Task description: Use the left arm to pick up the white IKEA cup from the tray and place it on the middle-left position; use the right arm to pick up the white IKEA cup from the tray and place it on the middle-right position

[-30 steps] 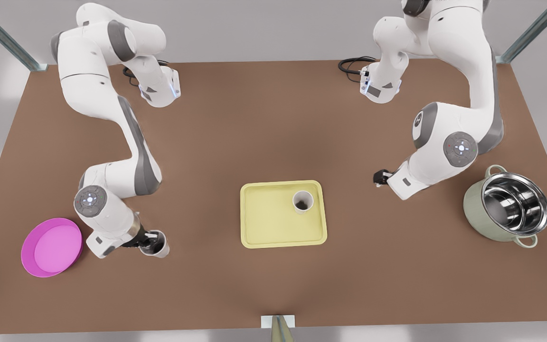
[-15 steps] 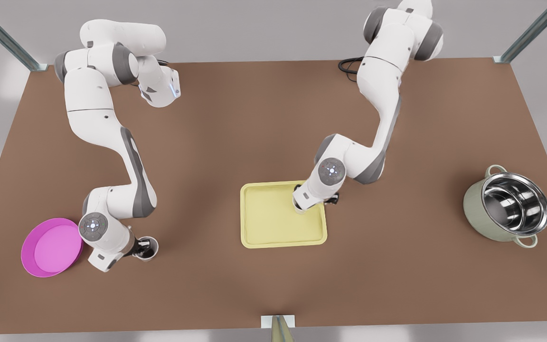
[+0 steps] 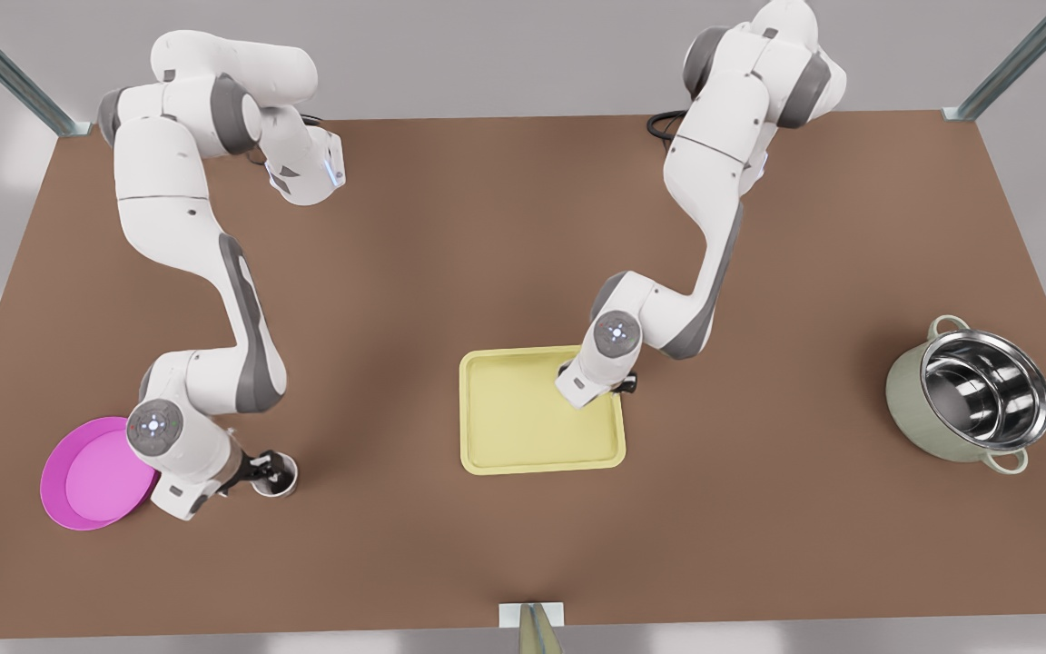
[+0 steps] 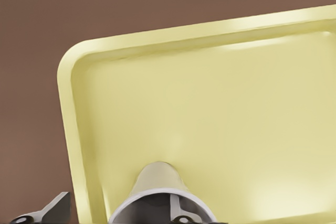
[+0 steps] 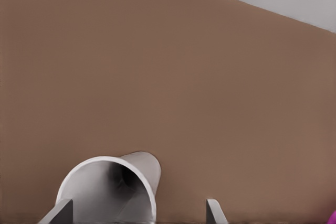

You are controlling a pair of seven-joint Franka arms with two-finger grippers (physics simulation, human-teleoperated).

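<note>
the left hand [image 4: 116, 217] hangs low over the corner of the yellow tray [image 3: 523, 445] nearest its arm, on the front view's right. the white cup [image 4: 157, 182] stands upright on the tray straight beneath it. in the left wrist view one finger [image 4: 181, 217] reaches into the cup's mouth and the other sits outside, toward the tray's rim. the cup wall lies between them with a gap showing, so the hand looks open and not yet clamped. the grasp turns on that: as i judge it, the fingers need only close across the wall and then lift straight up along the cup's axis.

the right hand [image 3: 258, 469] is down at the desk [image 3: 759, 509] on the front view's left, just beside the magenta plate [image 3: 92, 477]. its fingers are spread wide about the second white cup [image 3: 276, 476], which stands on the bare desk, seemingly set down. a steel pot [image 3: 972, 395] sits well apart.
</note>
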